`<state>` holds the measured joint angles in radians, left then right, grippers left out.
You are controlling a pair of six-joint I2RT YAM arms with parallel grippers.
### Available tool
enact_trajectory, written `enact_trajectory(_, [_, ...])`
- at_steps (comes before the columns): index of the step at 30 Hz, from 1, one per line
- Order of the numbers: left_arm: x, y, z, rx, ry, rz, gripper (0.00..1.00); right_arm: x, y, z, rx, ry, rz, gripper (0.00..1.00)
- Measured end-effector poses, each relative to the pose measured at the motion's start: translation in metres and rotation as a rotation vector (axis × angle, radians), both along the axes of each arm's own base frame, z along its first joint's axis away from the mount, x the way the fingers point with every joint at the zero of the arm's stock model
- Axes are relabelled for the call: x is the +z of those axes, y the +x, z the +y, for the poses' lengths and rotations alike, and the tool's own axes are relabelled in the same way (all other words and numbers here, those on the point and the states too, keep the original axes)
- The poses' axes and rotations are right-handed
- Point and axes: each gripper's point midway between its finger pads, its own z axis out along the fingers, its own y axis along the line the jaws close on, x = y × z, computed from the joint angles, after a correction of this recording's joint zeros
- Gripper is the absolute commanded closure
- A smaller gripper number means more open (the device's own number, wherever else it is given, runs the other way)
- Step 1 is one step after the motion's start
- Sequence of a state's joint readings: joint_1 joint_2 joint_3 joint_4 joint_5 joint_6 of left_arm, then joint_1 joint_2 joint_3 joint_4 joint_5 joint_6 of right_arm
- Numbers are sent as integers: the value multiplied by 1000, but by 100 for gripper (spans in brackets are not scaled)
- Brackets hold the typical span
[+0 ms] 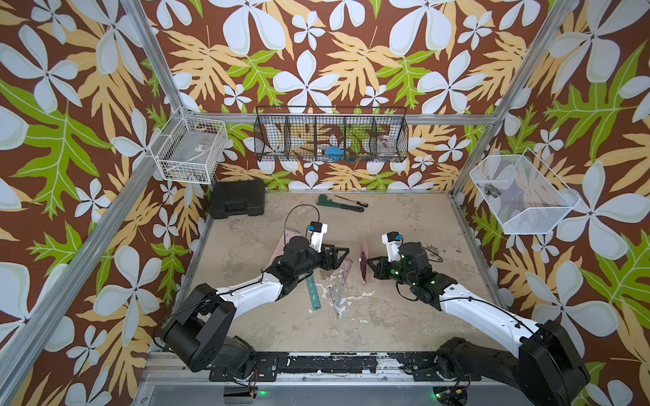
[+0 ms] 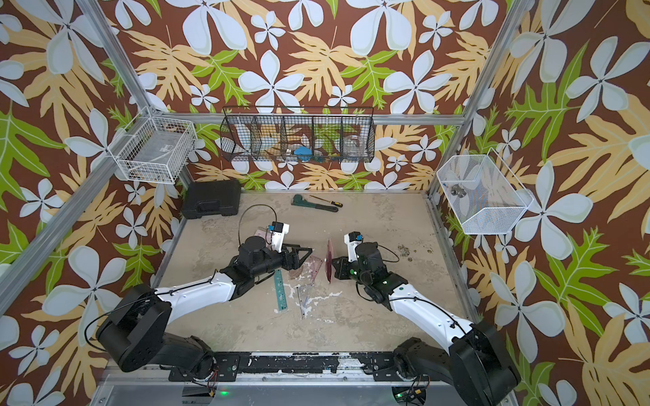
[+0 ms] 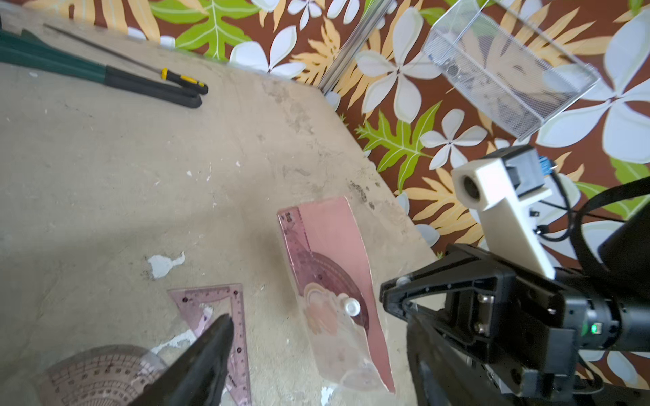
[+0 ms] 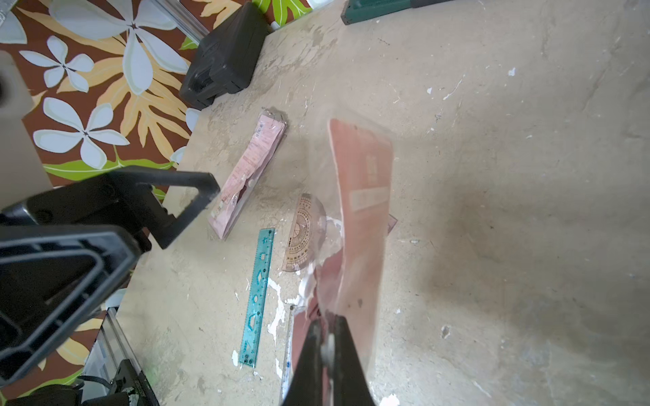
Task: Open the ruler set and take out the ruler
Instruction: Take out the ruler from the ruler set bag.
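The right gripper (image 4: 329,325) has its black fingers pressed together on the middle of one long side of the ruler set pouch (image 4: 362,197), pinching the thin clear film; the pouch stands on edge, nearly upright, between the two grippers in both top views (image 1: 364,262); whether its lower edge touches the table (image 1: 387,316) I cannot tell. It is a flat, long sleeve, glossy clear plastic over a matte pink card backing, with a small round white snap (image 3: 351,307) near the pinched part; pink scale markings show through its front.

The left gripper (image 1: 343,255) has its fingers spread and grips nothing; it is just beside the pouch and apart from it; one dark, ribbed finger (image 3: 207,355) hangs over a pink set square (image 3: 225,302), translucent and triangular, lying flat beside a half-round protractor (image 3: 95,372).

The teal ruler (image 4: 258,295) lies flat on the table outside the pouch, near the left wrist; it is a narrow translucent strip with cut-out stencil shapes. A clear set square (image 1: 336,298) lies next to it; a second pink pack (image 4: 246,175) lies flat behind the left gripper.

The table is rough, beige and paint-flecked; a black moulded toolbox (image 1: 237,198), a green pipe wrench (image 1: 337,205) and a yellow-handled screwdriver (image 1: 351,201) sit at its far edge.
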<state>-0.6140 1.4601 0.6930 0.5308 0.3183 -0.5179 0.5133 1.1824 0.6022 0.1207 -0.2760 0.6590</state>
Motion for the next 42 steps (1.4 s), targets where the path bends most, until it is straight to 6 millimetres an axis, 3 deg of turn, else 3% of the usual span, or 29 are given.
enact_trajectory(5, [-24, -5, -20, -47, 58, 84, 23, -3, 5, -1, -40, 25, 16, 100])
enact_trajectory(11, [-28, -17, -57, -137, 92, 90, 26, -7, 9, -3, -82, 36, 42, 100])
enact_trajectory(15, [-34, -18, -72, -158, 138, 87, 36, -8, 9, -4, -94, 43, 51, 100])
enact_trajectory(17, [-43, -16, -73, -147, 172, 93, 46, -10, 8, -5, -105, 50, 63, 100])
enact_trajectory(19, [-53, -16, -72, -138, 209, 96, 49, -14, 7, -6, -106, 47, 70, 100])
enact_trajectory(22, [-66, -18, -70, -136, 253, 109, 67, -14, 7, -6, -109, 50, 70, 100])
enact_trajectory(29, [-75, -10, -68, -110, 305, 96, 100, -14, 9, -8, -123, 50, 62, 100])
enact_trajectory(37, [-78, -4, -62, -75, 343, 86, 100, -20, 9, -8, -120, 40, 66, 100])
enact_trajectory(42, [-68, -1, -56, -45, 357, 62, 100, -24, 12, -11, -136, 13, 56, 100])
